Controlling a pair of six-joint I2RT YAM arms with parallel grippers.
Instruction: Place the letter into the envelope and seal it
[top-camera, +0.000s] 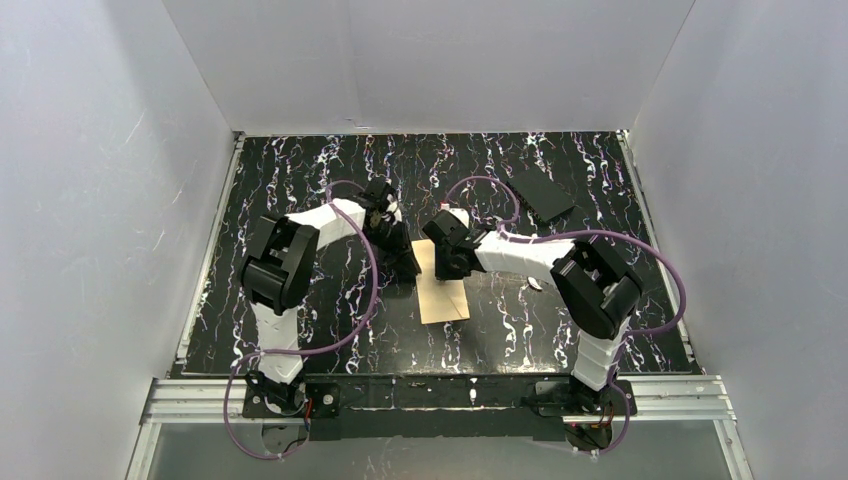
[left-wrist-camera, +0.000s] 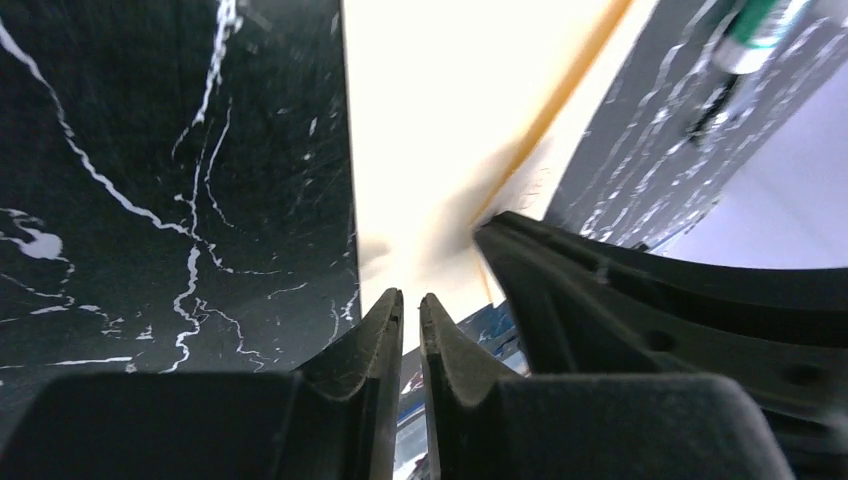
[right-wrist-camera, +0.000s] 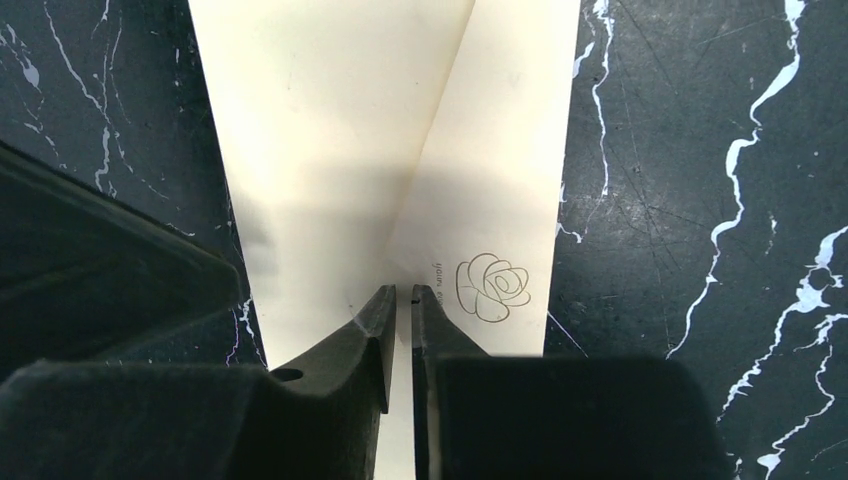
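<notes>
The envelope lies flat on the black marbled table between the two arms and looks cream. In the right wrist view the envelope shows its pointed flap folded down and a printed rose. My right gripper is shut, its tips low over the flap's point, holding nothing. My left gripper is shut at the envelope's left edge. A thin tan line runs along the envelope there. The letter does not show as a separate sheet.
A black flat block lies at the back right of the table. White walls close in the back and both sides. The two grippers are close together over the envelope's far end.
</notes>
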